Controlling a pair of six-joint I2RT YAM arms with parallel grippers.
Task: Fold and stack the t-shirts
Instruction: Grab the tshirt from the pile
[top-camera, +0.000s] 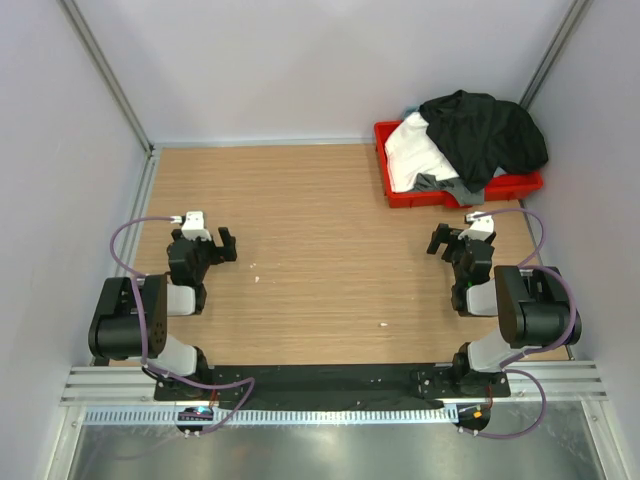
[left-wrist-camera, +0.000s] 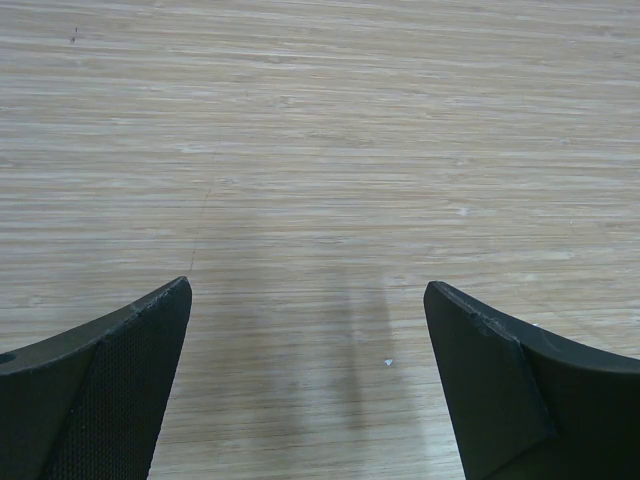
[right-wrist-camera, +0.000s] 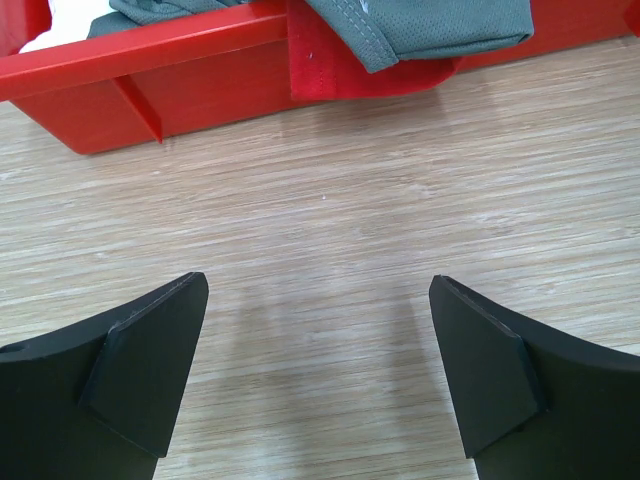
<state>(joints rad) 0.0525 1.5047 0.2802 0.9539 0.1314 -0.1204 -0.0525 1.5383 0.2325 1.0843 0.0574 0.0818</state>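
A pale wooden bench was seen from above, enclosed by plain light walls, with two dark robot arms bolted at its near edge.

The left hand was held low over the left part of the bench. Its two black fingers were spread wide apart and nothing was gripped between them. Only bare wood grain was shown beyond them in the left wrist view.

The right hand was held low over the right part of the bench. It too was spread wide, and nothing was gripped.

A red tray was set in the far right corner of the bench, and all three shirts were heaped in it, unfolded. The black t-shirt was piled on top and draped over the tray's far and right sides. The white t-shirt was bunched at the left of the tray. The grey t-shirt was tucked beneath the other two, with one edge hung over the tray's near wall.

The right hand was placed near that near wall but apart from it, and no cloth was touched. The left hand was kept well apart from the tray.
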